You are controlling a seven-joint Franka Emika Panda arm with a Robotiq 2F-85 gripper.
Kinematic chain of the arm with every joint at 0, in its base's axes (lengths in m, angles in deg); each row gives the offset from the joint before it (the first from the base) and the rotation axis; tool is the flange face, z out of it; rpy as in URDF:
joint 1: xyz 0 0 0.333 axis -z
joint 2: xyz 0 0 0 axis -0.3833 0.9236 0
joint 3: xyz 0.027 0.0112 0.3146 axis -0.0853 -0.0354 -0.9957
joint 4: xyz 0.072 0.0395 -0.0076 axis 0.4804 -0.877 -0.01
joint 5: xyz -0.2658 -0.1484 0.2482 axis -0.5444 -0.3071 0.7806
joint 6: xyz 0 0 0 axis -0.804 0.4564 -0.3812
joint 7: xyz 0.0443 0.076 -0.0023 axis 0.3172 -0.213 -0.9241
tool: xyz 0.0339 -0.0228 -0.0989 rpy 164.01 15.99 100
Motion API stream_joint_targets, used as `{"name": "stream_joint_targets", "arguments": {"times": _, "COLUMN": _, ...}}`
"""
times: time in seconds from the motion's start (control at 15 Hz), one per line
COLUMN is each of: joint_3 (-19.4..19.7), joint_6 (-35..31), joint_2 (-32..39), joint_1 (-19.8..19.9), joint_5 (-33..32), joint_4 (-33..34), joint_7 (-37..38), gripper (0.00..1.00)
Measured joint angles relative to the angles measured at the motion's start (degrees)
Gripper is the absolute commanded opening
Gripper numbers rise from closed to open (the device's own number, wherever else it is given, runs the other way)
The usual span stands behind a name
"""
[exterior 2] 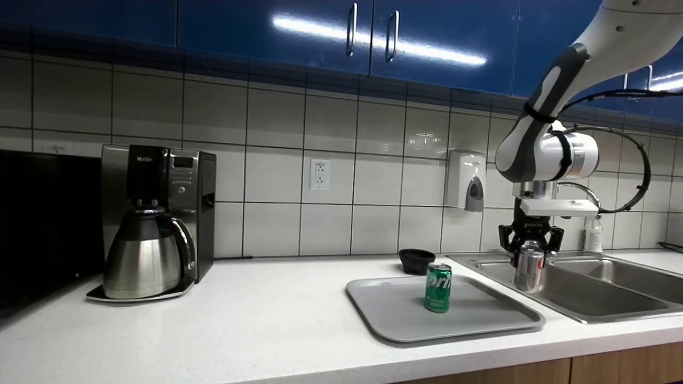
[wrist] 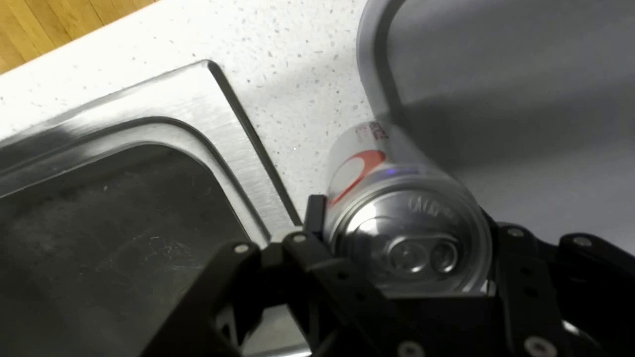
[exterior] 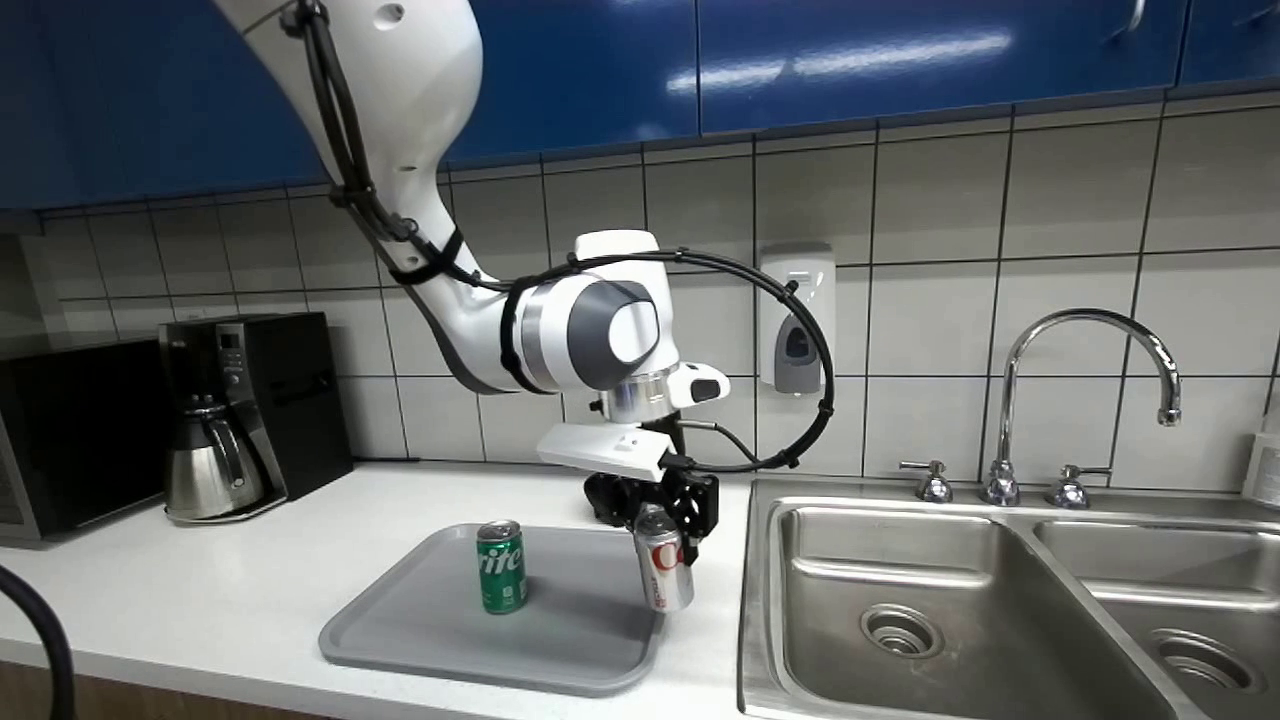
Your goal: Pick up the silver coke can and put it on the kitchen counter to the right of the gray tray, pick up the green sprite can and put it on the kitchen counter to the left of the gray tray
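The pincer [exterior 2: 530, 258] is squeezed on the silver can [exterior: 667, 575] and holds it up in the air, tipped a little, by the edge of the gray tray [exterior: 420, 620] that faces the sink [exterior: 762, 600]. The green can [exterior: 502, 572] stands up on the tray, which lies flat on the white surface [exterior: 230, 590]. A small black bowl [exterior 2: 416, 262] sits behind the tray.

The green can [exterior: 501, 567] reads "rite" or "pri" by view, the silver can [exterior: 664, 567] a red "C".
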Motion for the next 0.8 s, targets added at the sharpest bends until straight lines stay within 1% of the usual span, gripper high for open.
{"name": "stream_joint_targets", "arguments": {"times": 0.4, "joint_3": 1.6, "joint_6": 0.0, "joint_2": 0.9, "joint_1": 1.2, "joint_5": -0.1, "joint_4": 0.0, "joint_7": 1.4, "gripper": 0.38}}
{"name": "stream_joint_targets", "arguments": {"times": 0.8, "joint_3": 1.9, "joint_6": 0.0, "joint_2": 2.9, "joint_1": 1.4, "joint_5": -0.1, "joint_4": 0.9, "joint_7": 1.9, "gripper": 0.38}}
